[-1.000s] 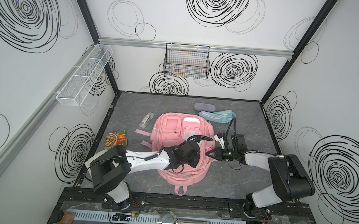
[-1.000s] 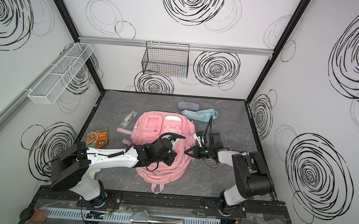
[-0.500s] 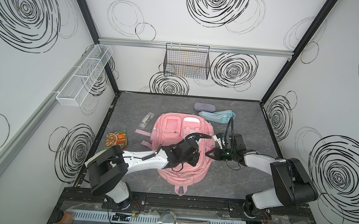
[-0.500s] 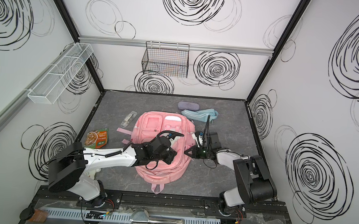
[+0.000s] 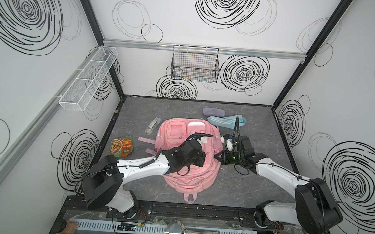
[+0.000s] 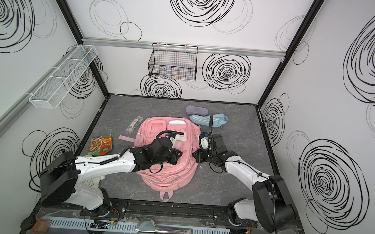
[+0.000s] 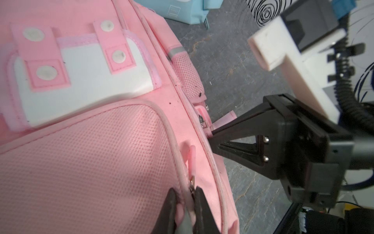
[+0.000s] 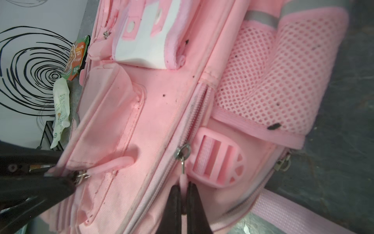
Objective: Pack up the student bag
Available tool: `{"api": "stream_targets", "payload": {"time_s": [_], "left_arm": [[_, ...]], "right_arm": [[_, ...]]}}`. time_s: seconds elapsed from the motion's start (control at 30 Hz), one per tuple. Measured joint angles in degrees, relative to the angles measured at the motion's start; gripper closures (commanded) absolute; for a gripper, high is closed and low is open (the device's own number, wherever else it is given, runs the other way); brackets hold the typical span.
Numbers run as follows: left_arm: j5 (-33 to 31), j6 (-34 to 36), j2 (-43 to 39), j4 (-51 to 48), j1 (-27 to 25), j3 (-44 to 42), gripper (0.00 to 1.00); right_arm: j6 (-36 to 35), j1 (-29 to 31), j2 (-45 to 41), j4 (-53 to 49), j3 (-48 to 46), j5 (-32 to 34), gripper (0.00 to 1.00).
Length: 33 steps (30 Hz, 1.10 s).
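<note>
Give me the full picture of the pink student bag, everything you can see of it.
The student bag is a pink fabric backpack lying flat, front up, on the table, top loop toward the robot bases. It shows a mesh side pocket, a white flap with pink snap straps, pale piping, and strap ends lying beside it. The right gripper is shut on a side zipper pull; the left gripper pinches the front pocket at its zipper.

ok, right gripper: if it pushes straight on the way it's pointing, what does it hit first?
The right gripper is shut on a pink zipper pull on the side of the backpack. Straight on, it likely meets the metal zipper slider first, then the fabric behind it; hardly any gap shows.
</note>
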Motion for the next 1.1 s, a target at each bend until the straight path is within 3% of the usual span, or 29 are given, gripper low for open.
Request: {"api": "stream_targets", "payload": {"time_s": [0.63, 0.87, 1.1], "left_arm": [[-0.72, -8.57, 1.36, 3.91, 2.84, 1.46, 1.00], [-2.08, -10.25, 2.08, 3.69, 3.41, 3.45, 1.00], [-2.38, -12.09, 2.51, 3.91, 3.32, 4.87, 1.00]], "right_arm": [[2.67, 10.75, -13.00, -11.10, 0.92, 7.54, 1.00], [7.65, 19.06, -15.50, -11.21, 0.61, 9.03, 1.00], [12.22, 27.45, -12.39, -6.47, 0.61, 9.81, 1.00]]}}
